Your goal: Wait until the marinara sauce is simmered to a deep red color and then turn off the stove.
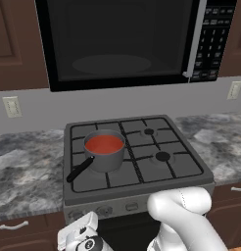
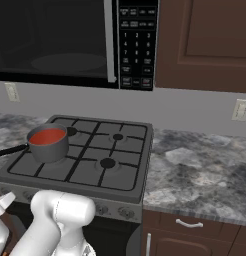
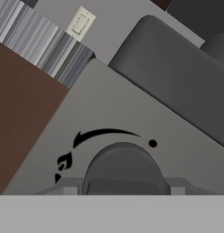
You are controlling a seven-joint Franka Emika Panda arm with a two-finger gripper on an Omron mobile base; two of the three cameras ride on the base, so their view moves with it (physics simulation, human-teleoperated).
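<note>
The gripper (image 1: 79, 240) is sitting low at the stove (image 1: 191, 169) front, partly cut off; its finger spread is hidden, though a knob (image 3: 124, 168) is looming right before it. The sauce (image 1: 104, 144) is showing orange-red in the saucepan (image 1: 108, 159) on the front-left burner.

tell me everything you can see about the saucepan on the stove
The saucepan is small, round and grey, metal by its look, with a straight black handle pointing toward the stove's front left corner. It stands upright on the black grate over the front left burner of the stove. It holds the marinara sauce, a smooth flat orange-red disc just below the rim. Nothing else touches it.
</note>
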